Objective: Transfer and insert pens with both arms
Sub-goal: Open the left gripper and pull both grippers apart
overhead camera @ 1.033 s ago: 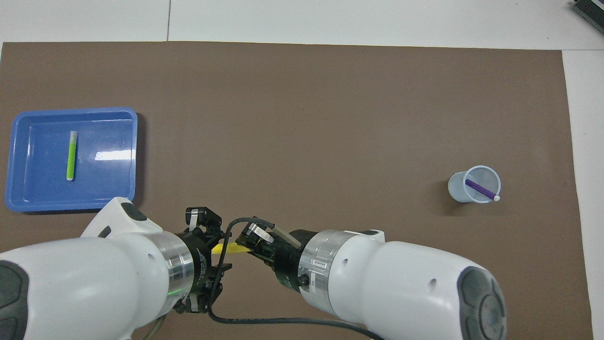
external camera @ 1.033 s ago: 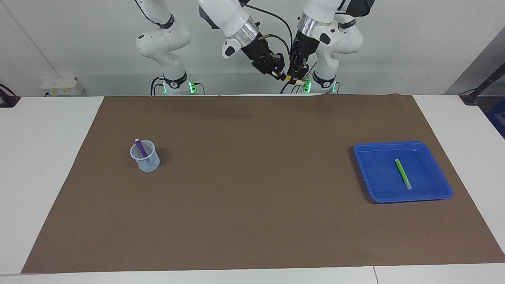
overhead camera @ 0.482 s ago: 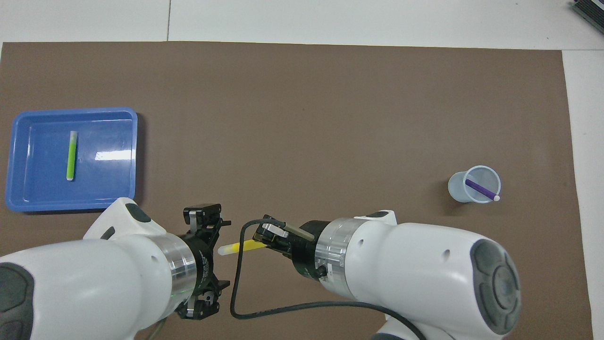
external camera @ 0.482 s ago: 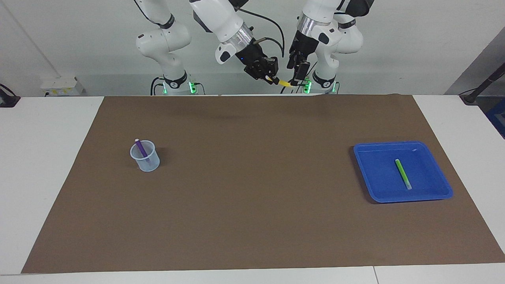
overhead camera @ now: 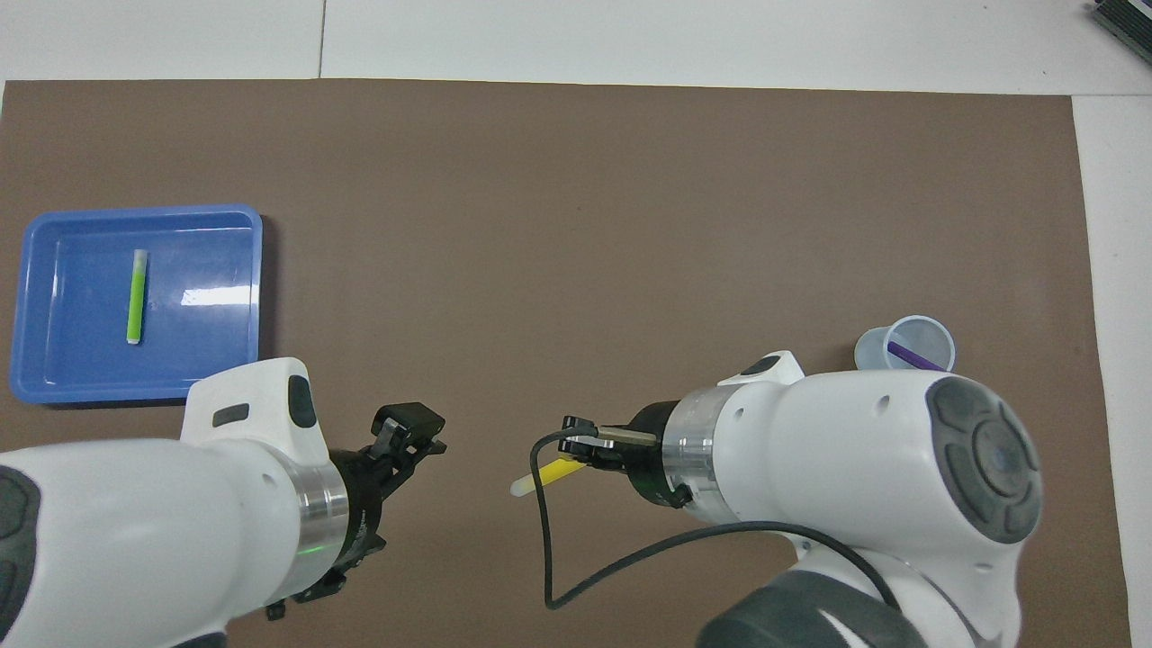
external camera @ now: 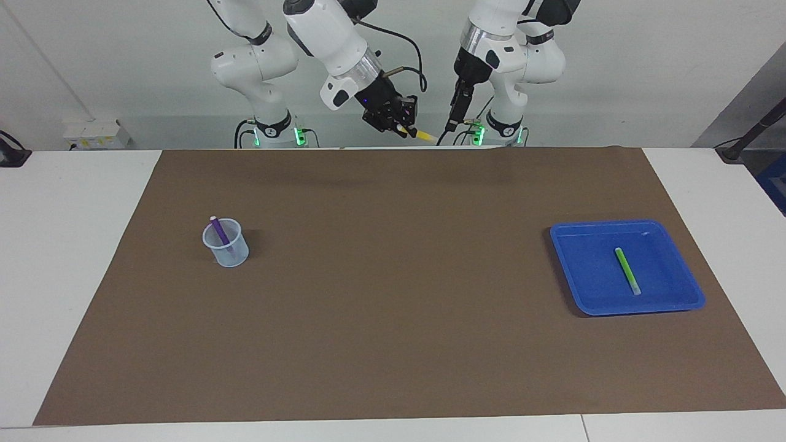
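- Holding up over the surface (external camera: pixel 393 344) edge by the robots: right tool (external camera: pixel 399 126) clamped on yellow pen (overhead camera: pixel 545 477) by one end, cap end sticking out free.
- Left tool (external camera: pixel 452 120) nearby w/ fingers apart, empty, over the same edge.
- Blue tray (external camera: pixel 568 270), left arm's end: green pen (external camera: pixel 627 271) lying flat in it.
- Cup (external camera: pixel 228 253), right arm's end: purple pen (external camera: pixel 220 232) leaning inside.
- Pens prob. light, stiff, slick plastic; grab mid-barrel, not the cap.

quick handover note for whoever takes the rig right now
Right claw: shut on the yellow pen, in the air over the mat's robot-side edge.
Left claw: open, empty, raised beside it.
Done: purple pen stands in the clear cup toward the right arm's end.
Left: put the yellow pen in the cup, then the green pen, lying in the blue tray toward the left arm's end.
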Available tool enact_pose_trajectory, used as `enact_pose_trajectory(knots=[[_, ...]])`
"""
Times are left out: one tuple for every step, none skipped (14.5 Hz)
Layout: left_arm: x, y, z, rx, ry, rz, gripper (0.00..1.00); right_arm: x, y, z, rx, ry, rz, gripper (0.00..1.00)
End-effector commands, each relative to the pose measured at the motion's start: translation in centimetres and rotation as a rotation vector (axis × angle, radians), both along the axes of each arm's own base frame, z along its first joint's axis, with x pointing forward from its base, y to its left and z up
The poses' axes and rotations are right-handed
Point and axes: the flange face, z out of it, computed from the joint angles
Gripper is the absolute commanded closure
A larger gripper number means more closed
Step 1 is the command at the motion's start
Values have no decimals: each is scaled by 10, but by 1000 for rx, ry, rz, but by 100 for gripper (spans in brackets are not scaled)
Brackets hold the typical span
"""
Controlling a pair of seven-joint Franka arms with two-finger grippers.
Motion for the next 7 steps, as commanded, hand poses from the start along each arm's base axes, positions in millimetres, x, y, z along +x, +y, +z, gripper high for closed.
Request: enact_pose_trajectory(knots=[[9, 45, -1, 43, -28, -285, 0, 3, -23, -1, -69, -35, 89, 100], [17, 62, -2, 62, -37, -379, 0, 7, -33, -4, -109, -45, 129, 100], [28, 90, -2, 65, -53, -451, 0, 13, -48, -7, -137, -53, 167, 100], [39, 122, -4, 60, -58, -506, 1, 18, -60, -7, -155, -65, 201, 100], [47, 152, -3, 73, -70, -568, 3, 22, -73, -7, -194, -75, 240, 100], [52, 175, -4, 112, -71, -630, 3, 25, -82, -8, -241, -92, 279, 100], [55, 194, -4, 144, -70, -688, 3, 26, -87, -9, -284, -103, 325, 100]])
